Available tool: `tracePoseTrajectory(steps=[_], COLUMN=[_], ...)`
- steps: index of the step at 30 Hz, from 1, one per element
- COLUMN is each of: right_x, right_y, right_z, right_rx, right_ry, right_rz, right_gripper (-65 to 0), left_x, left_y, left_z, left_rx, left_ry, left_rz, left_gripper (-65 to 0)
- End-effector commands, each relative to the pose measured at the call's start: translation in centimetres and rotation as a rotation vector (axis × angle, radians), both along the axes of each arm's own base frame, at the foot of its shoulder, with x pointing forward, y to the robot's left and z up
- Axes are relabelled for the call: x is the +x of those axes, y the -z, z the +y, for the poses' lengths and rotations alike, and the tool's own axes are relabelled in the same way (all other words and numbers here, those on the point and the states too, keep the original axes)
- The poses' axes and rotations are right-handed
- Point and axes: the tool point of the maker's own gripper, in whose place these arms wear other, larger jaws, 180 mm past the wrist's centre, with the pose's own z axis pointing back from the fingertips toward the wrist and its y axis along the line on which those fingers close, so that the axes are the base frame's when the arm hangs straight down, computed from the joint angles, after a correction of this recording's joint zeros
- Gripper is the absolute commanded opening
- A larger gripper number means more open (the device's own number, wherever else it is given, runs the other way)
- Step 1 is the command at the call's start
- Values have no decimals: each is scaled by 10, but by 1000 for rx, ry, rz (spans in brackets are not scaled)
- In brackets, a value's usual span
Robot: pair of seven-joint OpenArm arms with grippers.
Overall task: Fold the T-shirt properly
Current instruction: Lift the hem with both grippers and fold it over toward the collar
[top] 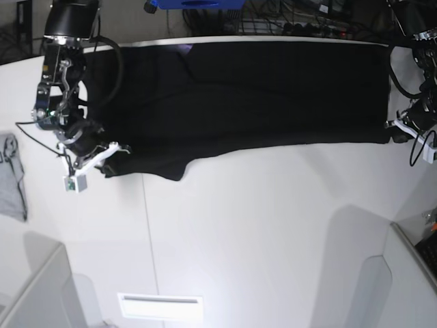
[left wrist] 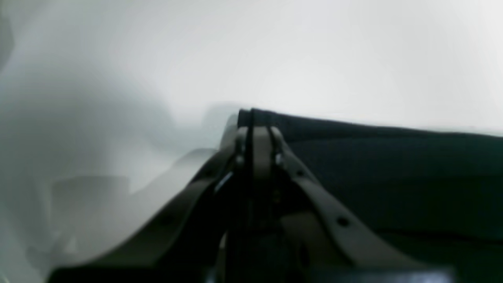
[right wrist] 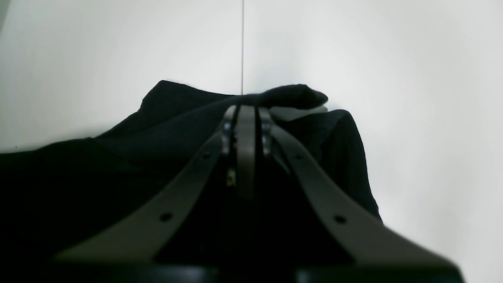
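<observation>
The black T-shirt (top: 252, 96) lies spread wide across the far part of the white table (top: 259, 225), plain side up. My right gripper (top: 115, 152), on the base view's left, is shut on the shirt's near left corner; in the right wrist view its closed fingertips (right wrist: 246, 112) pinch bunched black cloth (right wrist: 165, 118). My left gripper (top: 396, 133), on the base view's right, is shut on the shirt's near right corner; in the left wrist view its closed fingertips (left wrist: 255, 131) hold the cloth edge (left wrist: 373, 157).
A small grey garment (top: 10, 178) lies at the table's left edge. A blue object (top: 194, 4) and cables sit beyond the far edge. A table seam (top: 149, 232) runs front to back. White panels (top: 403, 280) stand at the front corners.
</observation>
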Motion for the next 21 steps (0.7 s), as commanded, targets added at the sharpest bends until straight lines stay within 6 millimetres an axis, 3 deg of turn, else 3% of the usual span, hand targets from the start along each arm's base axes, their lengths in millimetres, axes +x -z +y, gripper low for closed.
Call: tracePoseTrajectory(steps=[1, 12, 21], right_x=[7, -21, -45], right_y=[-15, -12, -14], right_z=[-3, 2, -21], right_rx=[-8, -24, -37], right_ry=[0, -19, 56], right_rz=[-54, -35, -5], right_gripper=[-650, -650, -650], left_x=[10, 3, 3], left_y=[-18, -22, -23], left_z=[9, 4, 4], left_rx=[31, 54, 57], left_ry=[4, 29, 32], left_rz=[-51, -48, -49], left_gripper=[-650, -650, -650])
